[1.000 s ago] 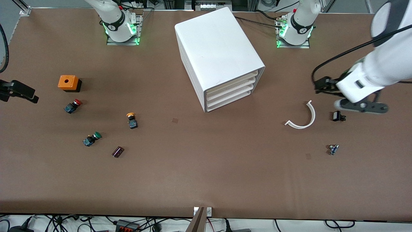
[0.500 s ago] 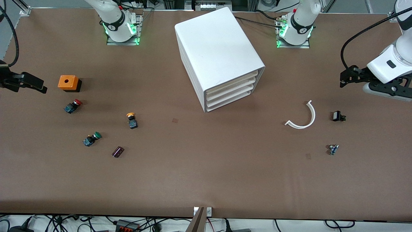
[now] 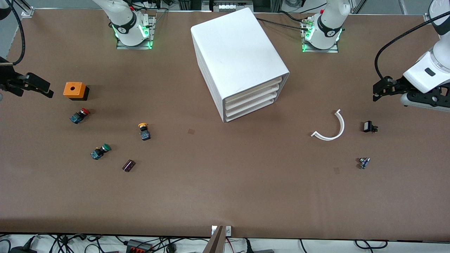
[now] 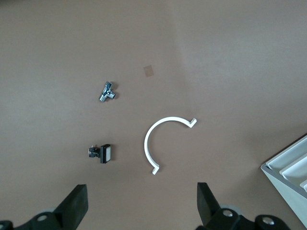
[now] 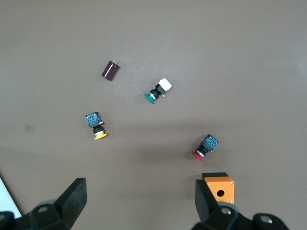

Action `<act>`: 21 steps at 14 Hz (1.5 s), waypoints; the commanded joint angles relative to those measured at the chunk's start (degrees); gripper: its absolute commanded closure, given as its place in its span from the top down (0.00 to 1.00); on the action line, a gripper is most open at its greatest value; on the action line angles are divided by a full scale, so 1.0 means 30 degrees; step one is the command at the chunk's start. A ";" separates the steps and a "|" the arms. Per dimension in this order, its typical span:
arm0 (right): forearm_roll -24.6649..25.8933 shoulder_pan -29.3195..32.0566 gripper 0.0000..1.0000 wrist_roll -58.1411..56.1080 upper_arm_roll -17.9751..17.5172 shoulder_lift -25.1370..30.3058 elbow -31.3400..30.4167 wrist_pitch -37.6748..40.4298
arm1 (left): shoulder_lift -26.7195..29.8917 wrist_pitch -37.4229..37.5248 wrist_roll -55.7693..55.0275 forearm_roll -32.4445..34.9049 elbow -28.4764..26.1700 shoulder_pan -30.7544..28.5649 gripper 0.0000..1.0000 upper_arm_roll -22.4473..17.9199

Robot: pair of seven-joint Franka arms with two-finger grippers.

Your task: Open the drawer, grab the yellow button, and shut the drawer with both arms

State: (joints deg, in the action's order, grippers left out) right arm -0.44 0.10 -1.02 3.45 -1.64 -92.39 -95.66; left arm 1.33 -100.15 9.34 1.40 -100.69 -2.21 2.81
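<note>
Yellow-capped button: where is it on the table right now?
The yellow-capped button lies on the bare table toward the right arm's end, between the cabinet and the green-capped button, not in any drawer.

Toward the right arm's end of the counter (image 3: 225, 196) we see an orange box (image 3: 74, 90), a red-capped button (image 3: 79, 115) just nearer the front camera, a green-capped button (image 3: 100, 151) and a dark cylinder (image 3: 128, 165). Toward the left arm's end lie a white curved strip (image 3: 330, 127), a small black part (image 3: 369, 127) and a small metal piece (image 3: 364, 162).
</note>
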 commanded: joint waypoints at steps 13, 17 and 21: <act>-0.0028 0.0435 1.00 -0.0040 -0.0358 0.0223 0.0035 0.0158 | -0.0034 0.3005 -0.0622 -0.0290 0.1923 0.0325 1.00 0.0176; 0.0002 0.0347 1.00 -0.0040 -0.0358 0.0340 0.0035 0.0187 | -0.0034 0.3062 -0.0593 -0.0290 0.1894 0.0325 1.00 0.0176; 0.0060 0.0288 1.00 -0.0040 -0.0388 0.0428 0.0006 0.0158 | -0.0064 0.3004 -0.0622 -0.0290 0.1923 0.0325 1.00 0.0176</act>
State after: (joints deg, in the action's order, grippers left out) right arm -0.44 0.23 -1.02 3.18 -1.43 -92.25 -95.65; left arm 1.66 -91.88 7.98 1.37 -96.24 -1.18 3.20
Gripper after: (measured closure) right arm 0.000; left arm 0.000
